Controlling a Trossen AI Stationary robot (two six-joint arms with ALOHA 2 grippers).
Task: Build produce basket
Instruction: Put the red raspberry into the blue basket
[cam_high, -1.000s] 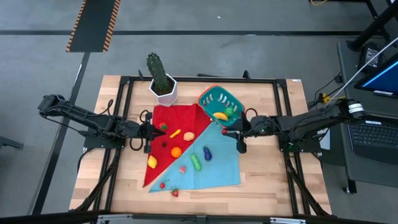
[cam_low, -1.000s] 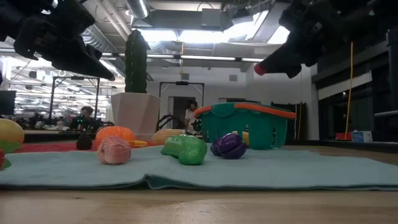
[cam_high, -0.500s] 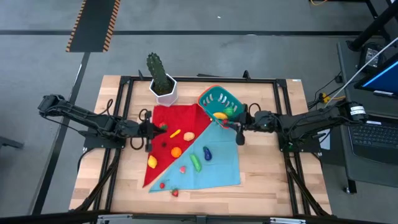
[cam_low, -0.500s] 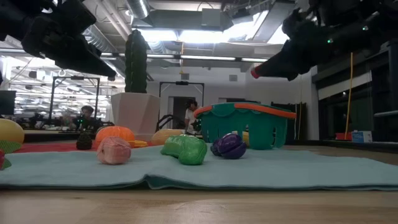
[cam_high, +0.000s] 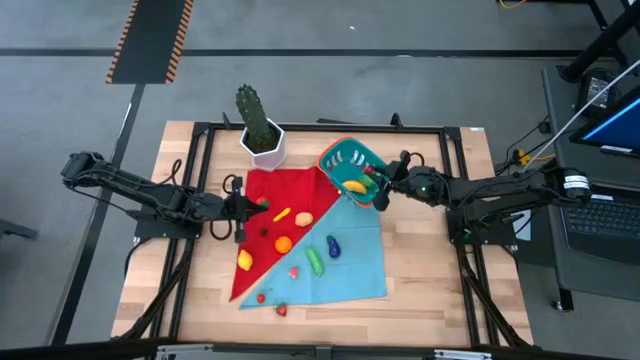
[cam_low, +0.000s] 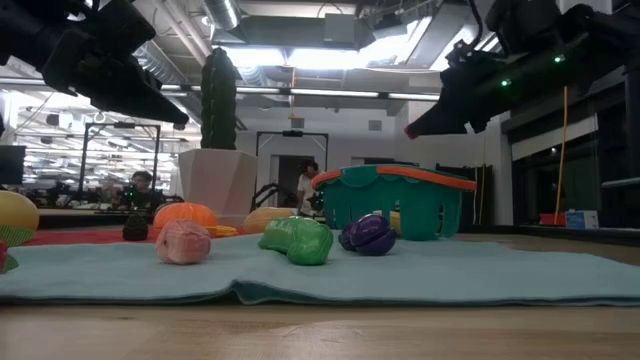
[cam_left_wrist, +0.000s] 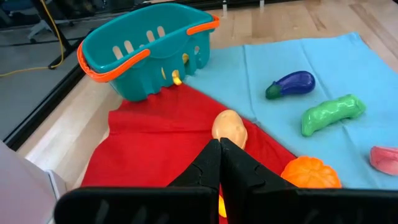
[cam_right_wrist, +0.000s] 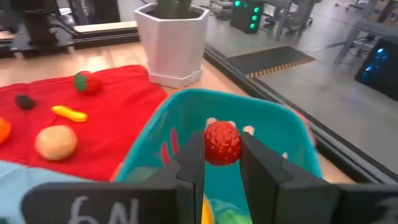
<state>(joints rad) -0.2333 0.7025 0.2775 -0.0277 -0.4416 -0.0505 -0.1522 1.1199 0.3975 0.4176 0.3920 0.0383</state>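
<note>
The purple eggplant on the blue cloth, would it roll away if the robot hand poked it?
The eggplant would probably wobble more than roll: it looks curved, fat at one end, with a green cap. It lies on the soft blue cloth, which should slow it. It looks like small shiny plastic, so likely light and a bit slippery to pinch.

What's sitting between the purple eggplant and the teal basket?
Nothing. In the high view, only bare blue cloth stretches between the eggplant and the basket; the left wrist view shows the same.
</note>
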